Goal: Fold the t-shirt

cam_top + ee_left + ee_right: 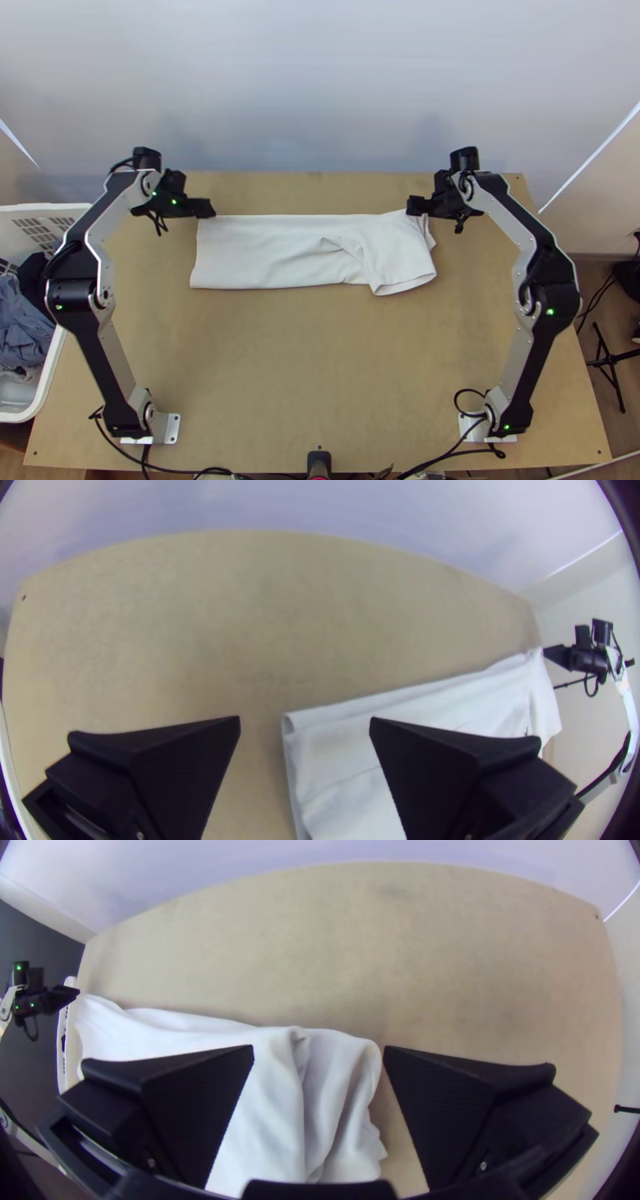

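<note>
- T-shirt (256, 248), white: lying on the far half of the bench (320, 360), forming a long band crosswise between the two arms, its layers showing at the far edge in the left wrist view.
- T-shirt, left end: lying mostly smooth, ending in a fairly straight edge.
- T-shirt, right end: wrinkling and bunching, a loose flap spreading past the band's near edge, creases running from it towards the middle.
- Left tool (206, 208): hanging at the far corner of the t-shirt's left end; in the left wrist view its black fingers (180, 767) are standing wide apart, the corner of the cloth appearing in the gap, nothing being gripped.
- Right tool (416, 206): hanging over the far edge of the t-shirt's right end; in the right wrist view its fingers (193, 1107) are standing wide apart, creased cloth appearing in the gap, nothing being gripped.
- Basket (48, 210), white plastic: standing beside the bench on the left, holding blue-grey clothes (24, 324) and a black piece (34, 280).
- Wall (320, 96), pale: rising behind the far edge.
- Black stand (612, 360): standing on the floor at the right.
- Black cables (448, 456): trailing along the near edge.
</note>
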Controlling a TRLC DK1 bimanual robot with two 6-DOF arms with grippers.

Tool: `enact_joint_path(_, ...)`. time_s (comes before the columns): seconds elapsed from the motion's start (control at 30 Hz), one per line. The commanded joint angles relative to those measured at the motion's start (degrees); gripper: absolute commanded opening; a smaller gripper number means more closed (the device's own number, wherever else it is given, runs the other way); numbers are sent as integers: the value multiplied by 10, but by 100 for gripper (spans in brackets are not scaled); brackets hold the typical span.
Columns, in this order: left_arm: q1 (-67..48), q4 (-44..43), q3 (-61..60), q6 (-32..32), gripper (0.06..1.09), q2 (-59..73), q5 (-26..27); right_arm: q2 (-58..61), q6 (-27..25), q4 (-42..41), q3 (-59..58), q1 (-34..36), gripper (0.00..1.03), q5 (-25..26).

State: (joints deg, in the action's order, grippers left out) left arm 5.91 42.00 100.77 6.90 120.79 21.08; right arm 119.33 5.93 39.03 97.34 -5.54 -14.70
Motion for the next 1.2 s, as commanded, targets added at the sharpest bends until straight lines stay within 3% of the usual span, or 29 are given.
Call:
enact_joint_path(0.0, 42, -51, -3, -60, 104, -34, 49, -101, 3, -2, -26, 2, 100, 17)
enact_joint_path(0.1, 73, -45, -37, -51, 104, -56, 65, -174, 4, -1, -51, 3, 100, 17)
enact_joint_path(0.27, 126, -40, -131, -39, 104, -99, 165, -258, 17, 29, -82, 2, 99, 11)
enact_joint_path(0.37, 137, -43, -197, -36, 104, -130, 198, -287, 49, 67, -82, 4, 99, -31)
enact_joint_path(0.53, 136, -76, -276, -7, 104, -144, 208, -311, 125, 104, -79, 21, 99, -152)
enact_joint_path(0.67, 132, -110, -300, -9, 104, -145, 228, -319, 158, 113, -70, 37, 99, -198)
enact_joint_path(1.17, 62, -206, -333, -36, 104, -110, 227, -357, 187, 116, -53, 78, 99, -227)
